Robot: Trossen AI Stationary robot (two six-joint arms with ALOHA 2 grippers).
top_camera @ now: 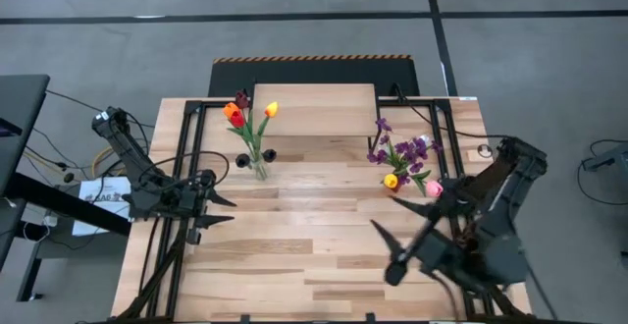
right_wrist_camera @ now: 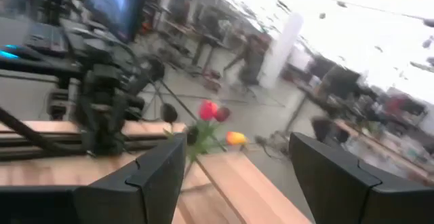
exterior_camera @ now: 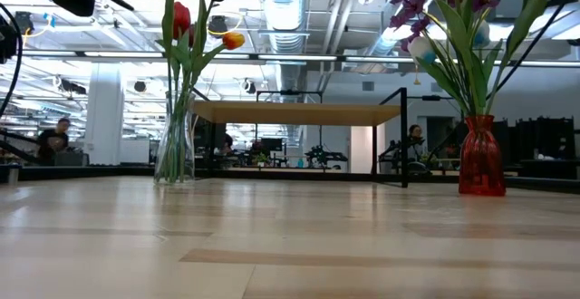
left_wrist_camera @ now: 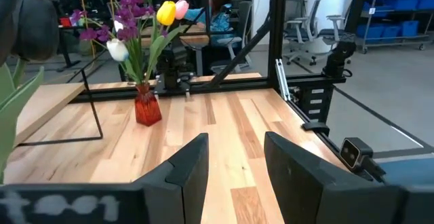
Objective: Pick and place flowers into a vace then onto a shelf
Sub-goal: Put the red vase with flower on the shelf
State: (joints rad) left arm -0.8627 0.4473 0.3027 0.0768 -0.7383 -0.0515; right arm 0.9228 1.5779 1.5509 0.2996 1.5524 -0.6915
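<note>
Two vases stand on their bases on the table in front of the shelf [top_camera: 314,106]. A clear glass vase [top_camera: 259,165] holds red, orange, yellow and dark flowers [top_camera: 240,116]. A red vase [exterior_camera: 481,157] holds purple sprigs with yellow, pink and white flowers [top_camera: 404,159]. My left gripper [top_camera: 228,211] hovers open at the table's left side, near the clear vase and pointing right. My right gripper [top_camera: 385,214] is open above the table, on the near side of the red vase; its wrist view faces the clear vase's flowers [right_wrist_camera: 211,113].
The shelf [exterior_camera: 299,112] stands on thin black legs at the table's far edge, behind and between the vases. A black frame runs along the table's sides [left_wrist_camera: 291,91]. Bare wood lies across the table's near half [top_camera: 294,265]. People sit in the room beyond [exterior_camera: 56,134].
</note>
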